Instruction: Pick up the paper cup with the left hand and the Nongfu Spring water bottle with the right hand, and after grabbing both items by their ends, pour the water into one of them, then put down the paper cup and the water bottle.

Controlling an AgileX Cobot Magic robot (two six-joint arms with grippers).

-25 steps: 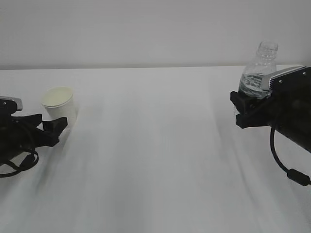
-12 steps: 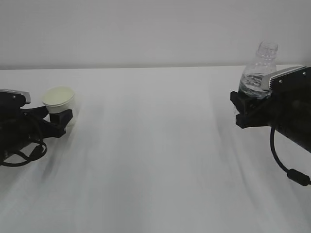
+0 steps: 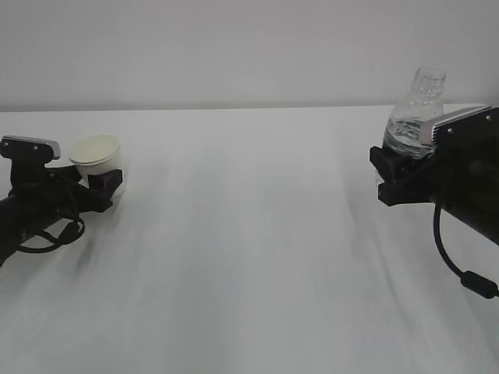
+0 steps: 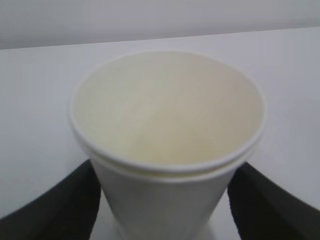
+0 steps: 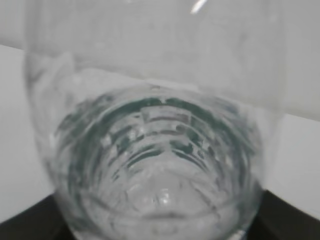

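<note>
Two arms, one grip so far, not yet set for the pour. Taking the paper cup [image 3: 97,157] as my landmark: it sits at the far left of the white bench [image 3: 249,257], and the left hand [image 3: 35,204] has its end effector [image 3: 101,185] reaching for the cup low on its wall. In the left wrist view the cup [image 4: 167,145] fills the frame with a black finger [image 4: 55,205] at each side near the base, mouth wide and unblocked, inside pale cream and dry as far as I can see. Reaching for it that low makes sense to me: it keeps the rim clear for whatever gets poured in.

Way off to the cup's right, well apart from it, the Nongfu Spring water bottle [image 3: 417,109] stands upright in the right hand [image 3: 456,175], whose end effector [image 3: 394,175] is clamped round the bottle's lower part, neck sticking up free and capless. The right wrist view shows the ribbed bottle [image 5: 155,165] up close with water [image 5: 160,195] in the bottom. Gripping the base leaves the neck free to tip toward the cup, I'd guess.

Compared with a second ago, the cup was sitting beside the left fingers rather than between them, and now the open fingers are around it. The bottle side hasn't budged.
</note>
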